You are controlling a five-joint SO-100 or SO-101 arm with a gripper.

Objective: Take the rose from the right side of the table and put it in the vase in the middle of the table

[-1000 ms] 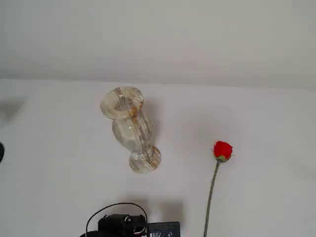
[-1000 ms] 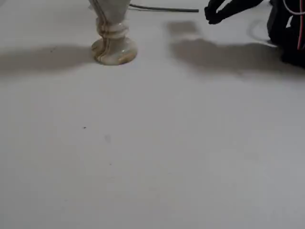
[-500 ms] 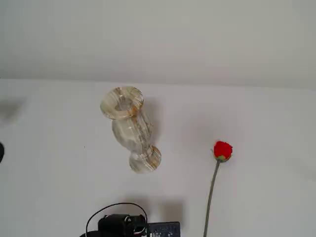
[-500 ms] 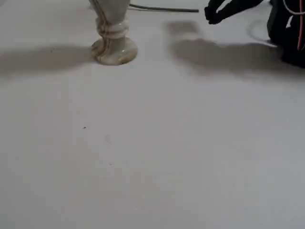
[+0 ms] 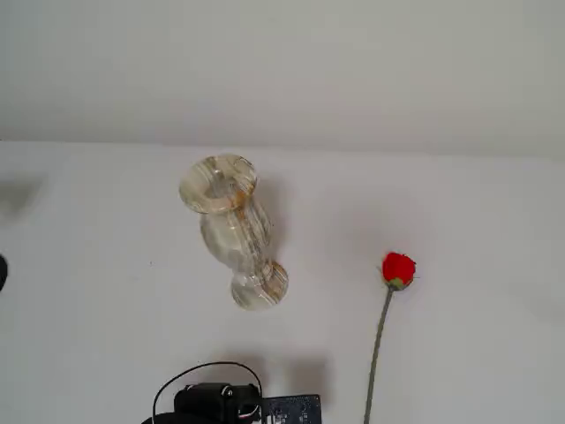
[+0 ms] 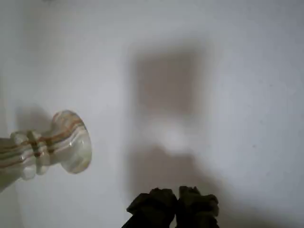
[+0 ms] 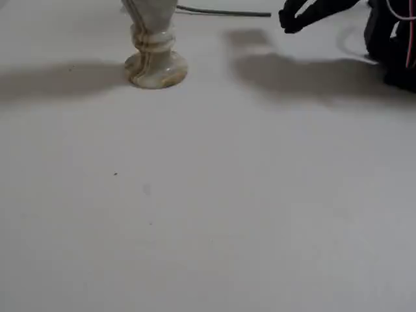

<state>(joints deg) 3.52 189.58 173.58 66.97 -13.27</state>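
The rose lies flat on the white table (image 5: 97, 336), right of the vase in a fixed view: red bud (image 5: 398, 269), thin stem (image 5: 380, 340) running to the bottom edge. The cream, brown-streaked vase (image 5: 233, 228) stands upright mid-table. Its round foot (image 6: 70, 141) shows at the left of the wrist view. My gripper (image 6: 177, 205) hovers over bare table right of the vase, its dark fingertips pressed together and holding nothing. In the low fixed view the gripper (image 7: 288, 21) hangs at the top right, well apart from the vase foot (image 7: 156, 67). The stem (image 7: 224, 12) is a thin line behind it.
My arm's dark body with cables (image 5: 225, 405) sits at the bottom edge of a fixed view and at the right edge (image 7: 390, 45) of the low one. A small dark object (image 5: 2, 272) pokes in at the left edge. A pale wall (image 5: 282, 62) rises behind the table.
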